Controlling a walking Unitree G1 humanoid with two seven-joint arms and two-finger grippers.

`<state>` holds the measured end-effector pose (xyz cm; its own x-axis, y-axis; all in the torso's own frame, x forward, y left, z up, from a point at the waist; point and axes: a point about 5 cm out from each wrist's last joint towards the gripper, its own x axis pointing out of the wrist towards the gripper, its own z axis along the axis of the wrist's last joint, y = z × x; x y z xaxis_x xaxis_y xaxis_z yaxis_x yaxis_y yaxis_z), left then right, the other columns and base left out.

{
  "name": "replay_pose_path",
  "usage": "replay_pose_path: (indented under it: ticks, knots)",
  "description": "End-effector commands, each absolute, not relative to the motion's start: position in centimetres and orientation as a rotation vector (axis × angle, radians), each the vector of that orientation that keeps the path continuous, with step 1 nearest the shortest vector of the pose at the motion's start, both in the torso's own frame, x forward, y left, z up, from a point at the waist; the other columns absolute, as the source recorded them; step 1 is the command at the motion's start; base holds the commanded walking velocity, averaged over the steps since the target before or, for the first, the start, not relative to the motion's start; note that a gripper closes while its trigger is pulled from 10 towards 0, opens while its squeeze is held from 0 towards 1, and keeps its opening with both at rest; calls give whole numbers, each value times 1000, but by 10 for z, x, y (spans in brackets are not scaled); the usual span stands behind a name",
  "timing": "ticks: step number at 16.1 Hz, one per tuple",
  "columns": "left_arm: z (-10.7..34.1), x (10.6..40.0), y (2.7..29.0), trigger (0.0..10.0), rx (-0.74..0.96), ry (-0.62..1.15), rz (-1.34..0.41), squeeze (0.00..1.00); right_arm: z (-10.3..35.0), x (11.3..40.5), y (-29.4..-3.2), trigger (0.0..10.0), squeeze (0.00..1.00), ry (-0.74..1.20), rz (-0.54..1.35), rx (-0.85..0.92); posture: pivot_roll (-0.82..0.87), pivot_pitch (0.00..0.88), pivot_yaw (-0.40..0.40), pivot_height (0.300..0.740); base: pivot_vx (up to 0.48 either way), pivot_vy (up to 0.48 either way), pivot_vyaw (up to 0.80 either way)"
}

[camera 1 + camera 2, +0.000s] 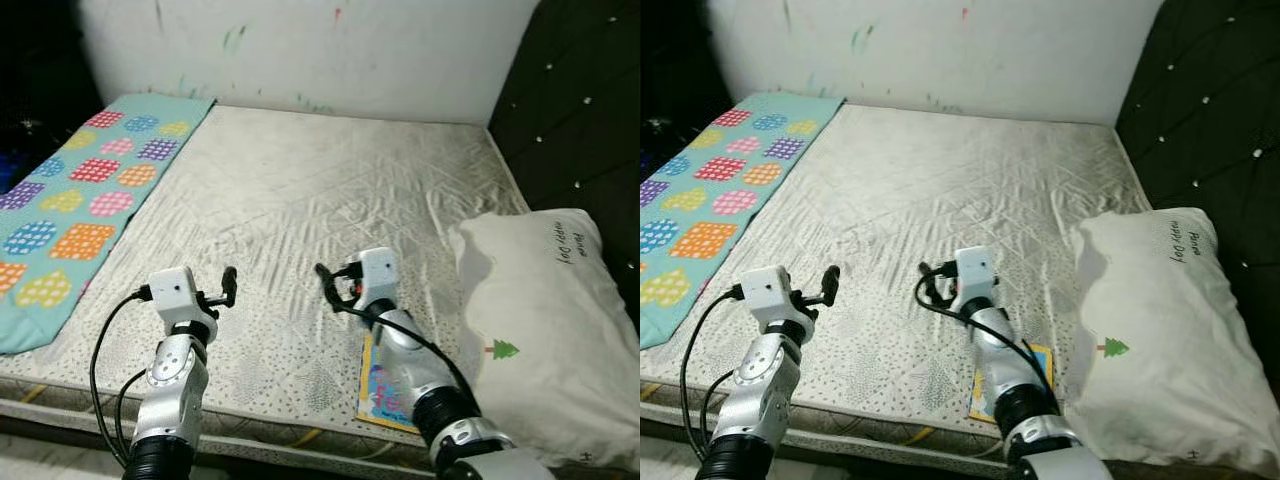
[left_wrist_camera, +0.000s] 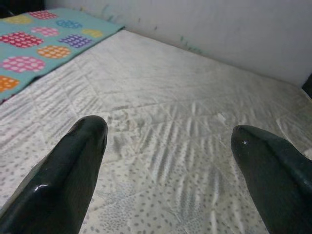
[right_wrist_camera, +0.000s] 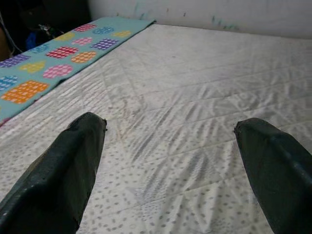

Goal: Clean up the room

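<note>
1. Both arms are reaching out high over the near edge of the mattress [image 1: 300,200], and nothing is sitting between the fingers of either one.
2. Left gripper [image 2: 168,165] is hovering over the dotted cloth with its fingers spread wide; the wrist view is showing bare quilting between them.
3. Right gripper [image 3: 170,165] is likewise gaping wide, empty, pointing across the bed toward the wall.
4. Under the right forearm a book [image 1: 378,395] is lying flat at the near edge, partly hidden by the arm, just beside the pillow [image 1: 540,330].
5. That pillow is slumping against the dark headboard [image 1: 580,110] on the right; a blanket [image 1: 75,200] with coloured patches is stretching along the left side.
6. Judging by the layout, the book is probably the thing to clear first, though this is a guess.
7. To do it well, the right arm should be drawing back so its fingers are coming over the book, then closing on the free edge rather than pressing into the soft mattress.
</note>
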<state>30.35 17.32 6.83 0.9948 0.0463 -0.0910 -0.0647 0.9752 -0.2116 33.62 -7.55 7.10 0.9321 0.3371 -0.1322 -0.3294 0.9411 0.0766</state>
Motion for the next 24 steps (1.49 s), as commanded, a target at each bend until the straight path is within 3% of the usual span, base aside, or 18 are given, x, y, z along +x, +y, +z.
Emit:
replay_pose_path:
  ticks: [1, 6, 8, 24]
  knots:
    - [69, 304, 170, 10000, -230, 91, 48, 0, 72, 338, -82, 10000, 0, 140, 315, 62, -93, 0, -46, 740, 0, 0, 0]
    - [69, 312, 162, 10000, -273, 110, 36, 0, 70, 340, -87, 10000, 0, 166, 309, 40, -113, 0, -48, 740, 0, 48, 0]
    - [68, 312, 163, 10000, -279, 111, 43, 0, 70, 341, -87, 10000, 0, 165, 310, 47, -108, 0, -55, 740, 0, 291, -800]
    - [69, 317, 162, 10000, -286, 110, 48, 0, 72, 345, -85, 10000, 0, 174, 323, 30, -114, 0, -65, 740, 0, 299, 0]
